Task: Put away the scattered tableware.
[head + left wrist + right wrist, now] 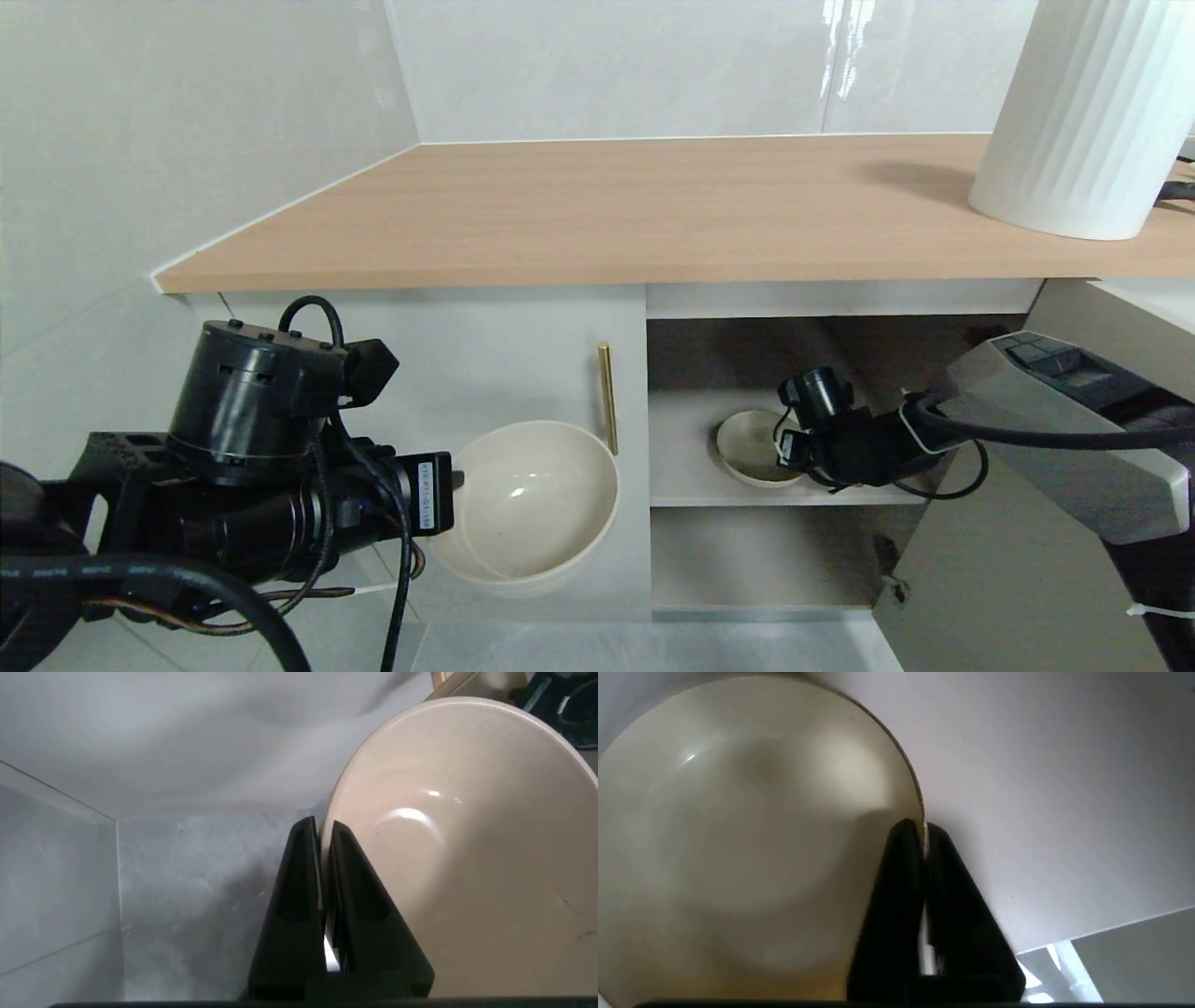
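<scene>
The left gripper (323,826) grasps the bowl (467,840) by its rim, pinched between its fingers. The right gripper (924,833) likewise pinches the plate (757,831) at the cabinet shelf (681,476).

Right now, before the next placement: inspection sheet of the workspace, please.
Surface: wooden countertop; upper cabinet shelf inside the open compartment.
Job's things: cream bowl held tilted in front of the closed door; cream plate at the upper shelf, contact unclear.
Clutter: white ribbed container at the countertop's right end.
Grippers: left gripper shut on the bowl's rim; right gripper shut on the plate's rim.
Cables: black cables loop along both arms.
Surroundings: tiled wall; brass handle; open door at right.
</scene>
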Controlling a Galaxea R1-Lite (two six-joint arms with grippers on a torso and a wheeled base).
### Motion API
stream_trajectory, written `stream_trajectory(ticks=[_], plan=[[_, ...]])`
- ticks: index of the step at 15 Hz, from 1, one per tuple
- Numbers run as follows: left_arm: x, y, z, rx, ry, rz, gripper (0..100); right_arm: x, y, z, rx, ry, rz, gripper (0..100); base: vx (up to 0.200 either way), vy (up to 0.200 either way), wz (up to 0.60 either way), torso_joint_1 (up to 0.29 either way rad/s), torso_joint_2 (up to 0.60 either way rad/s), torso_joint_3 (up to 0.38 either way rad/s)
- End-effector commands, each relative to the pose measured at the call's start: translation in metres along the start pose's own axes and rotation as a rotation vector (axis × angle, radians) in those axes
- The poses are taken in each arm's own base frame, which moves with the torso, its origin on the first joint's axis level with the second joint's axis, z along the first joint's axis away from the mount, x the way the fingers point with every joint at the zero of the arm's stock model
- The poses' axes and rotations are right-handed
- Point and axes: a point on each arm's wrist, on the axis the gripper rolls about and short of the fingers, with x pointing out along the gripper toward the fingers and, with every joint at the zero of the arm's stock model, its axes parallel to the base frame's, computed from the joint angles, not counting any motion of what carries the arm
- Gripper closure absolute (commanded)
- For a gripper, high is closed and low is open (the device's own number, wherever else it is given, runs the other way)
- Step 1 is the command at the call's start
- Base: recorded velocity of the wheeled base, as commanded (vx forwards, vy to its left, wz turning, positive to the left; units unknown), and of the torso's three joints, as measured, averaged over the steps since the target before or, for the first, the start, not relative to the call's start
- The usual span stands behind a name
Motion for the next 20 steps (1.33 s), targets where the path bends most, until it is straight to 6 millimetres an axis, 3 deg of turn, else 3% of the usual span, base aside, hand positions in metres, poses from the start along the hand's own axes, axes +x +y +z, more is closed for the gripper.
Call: stream_trajectory(ticks=[1, 7, 10, 15, 16, 17, 20], plan=[[0.0, 0.0, 0.0, 0.0, 0.0, 0.0, 100, 0.0, 0.001, 0.001, 0.003, -0.005, 0.003, 0, 0.0, 0.0, 0.0, 0.0, 0.0, 0.0], [0.0, 0.0, 0.0, 0.0, 0.0, 0.0, 100, -0.009, 0.001, 0.009, 0.038, -0.027, 0.017, 0, 0.0, 0.0, 0.0, 0.0, 0.0, 0.0], [0.002, -0.001, 0.001, 0.004, -0.005, -0.004, 100, -0.044, -0.005, 0.02, 0.052, -0.035, 0.046, 0, 0.0, 0.0, 0.0, 0.0, 0.0, 0.0], [0.019, -0.007, -0.01, 0.102, 0.053, -0.005, 100, -0.157, -0.004, 0.007, -0.135, 0.069, 0.376, 0, 0.0, 0.0, 0.0, 0.0, 0.0, 0.0], [0.019, -0.007, -0.01, 0.103, 0.054, -0.006, 100, -0.159, -0.004, 0.007, -0.137, 0.069, 0.379, 0, 0.0, 0.0, 0.0, 0.0, 0.0, 0.0], [0.021, -0.017, -0.016, 0.134, 0.074, -0.034, 100, -0.208, -0.01, -0.004, -0.269, 0.066, 0.456, 0, 0.0, 0.0, 0.0, 0.0, 0.0, 0.0], [0.029, -0.029, -0.024, 0.171, 0.106, -0.059, 100, -0.272, -0.023, 0.001, -0.336, 0.066, 0.578, 0, 0.0, 0.0, 0.0, 0.0, 0.0, 0.0]])
